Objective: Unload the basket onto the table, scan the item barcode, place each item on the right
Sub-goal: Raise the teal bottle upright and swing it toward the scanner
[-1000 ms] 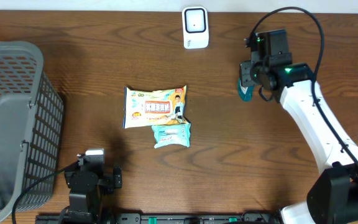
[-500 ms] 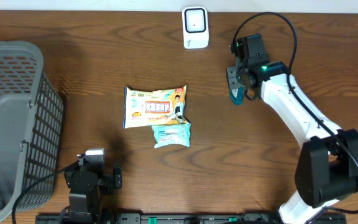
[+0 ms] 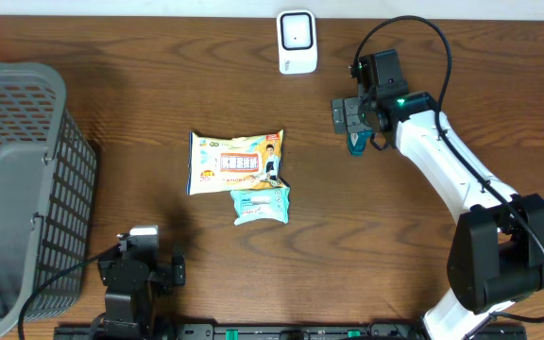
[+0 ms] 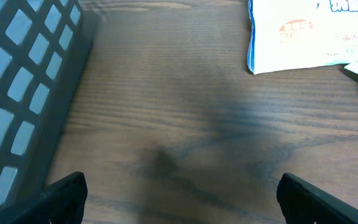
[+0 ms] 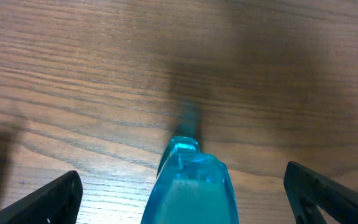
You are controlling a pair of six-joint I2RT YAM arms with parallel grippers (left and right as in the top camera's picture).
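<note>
One teal item sits loose inside the open right end effector, narrow end pointing away from the wrist; a scanner lies near it, snack packets farther off.

From the big snack pack, the small pack touches it at 5 o'clock. The basket is at 9, the scanner at 1, the little bottle at 3.

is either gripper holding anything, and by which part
Nothing is held. The right gripper stands wide open around the blue item, not touching it; the left gripper is open over the table.
</note>
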